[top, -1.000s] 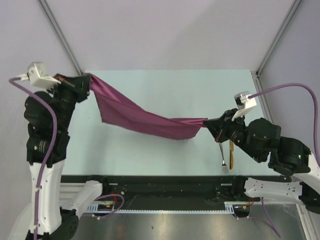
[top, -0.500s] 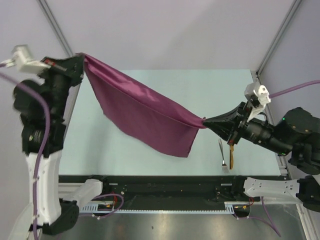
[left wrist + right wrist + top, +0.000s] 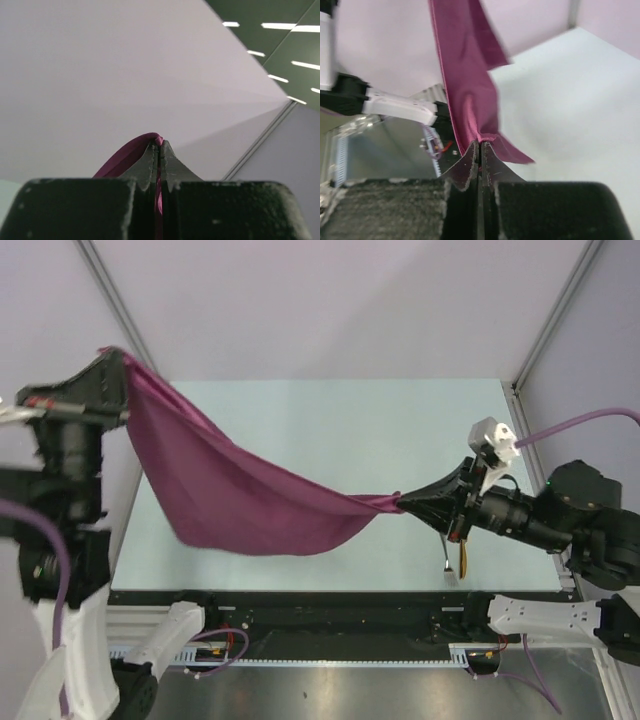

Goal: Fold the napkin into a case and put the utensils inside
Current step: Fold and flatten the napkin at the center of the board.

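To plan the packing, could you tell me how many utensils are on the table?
2. A silver piece and a golden-yellow piece lie side by side at the table's near right edge, partly hidden under the right arm.

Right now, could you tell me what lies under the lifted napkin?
Only pale table shows around the napkin; the patch beneath its sag is covered. The utensils lie off to its right.

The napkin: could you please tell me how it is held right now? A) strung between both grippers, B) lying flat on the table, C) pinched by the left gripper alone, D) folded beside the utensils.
A: the left gripper and the right gripper are each shut on an end of the napkin, which hangs between them.
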You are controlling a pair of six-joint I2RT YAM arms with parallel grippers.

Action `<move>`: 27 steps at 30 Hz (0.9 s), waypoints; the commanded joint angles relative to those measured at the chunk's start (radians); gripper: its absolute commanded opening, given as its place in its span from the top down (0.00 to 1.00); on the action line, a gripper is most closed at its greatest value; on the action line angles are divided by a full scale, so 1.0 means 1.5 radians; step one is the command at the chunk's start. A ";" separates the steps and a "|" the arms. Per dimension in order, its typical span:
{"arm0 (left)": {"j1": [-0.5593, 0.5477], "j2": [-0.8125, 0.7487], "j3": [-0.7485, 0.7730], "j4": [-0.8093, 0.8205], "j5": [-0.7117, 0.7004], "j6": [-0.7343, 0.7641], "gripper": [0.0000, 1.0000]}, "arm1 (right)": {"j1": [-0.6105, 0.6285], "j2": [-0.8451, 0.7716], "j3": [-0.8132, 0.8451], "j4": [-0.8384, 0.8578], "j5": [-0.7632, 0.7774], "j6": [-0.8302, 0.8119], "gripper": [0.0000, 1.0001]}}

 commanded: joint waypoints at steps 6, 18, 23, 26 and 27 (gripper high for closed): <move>0.003 0.310 -0.049 0.153 0.077 -0.036 1.00 | -0.251 0.064 -0.075 -0.018 0.032 0.017 1.00; -0.082 0.934 0.243 0.366 0.209 -0.124 1.00 | -0.722 0.243 -0.270 0.098 -0.141 0.053 1.00; -0.087 1.180 0.481 0.418 0.252 -0.199 1.00 | -0.724 0.334 -0.261 0.122 -0.045 0.068 1.00; -0.084 1.217 0.503 0.468 0.231 -0.216 1.00 | -0.732 0.395 -0.257 0.159 -0.010 0.077 1.00; -0.084 1.227 0.502 0.487 0.225 -0.219 1.00 | -0.733 0.414 -0.251 0.165 -0.003 0.089 1.00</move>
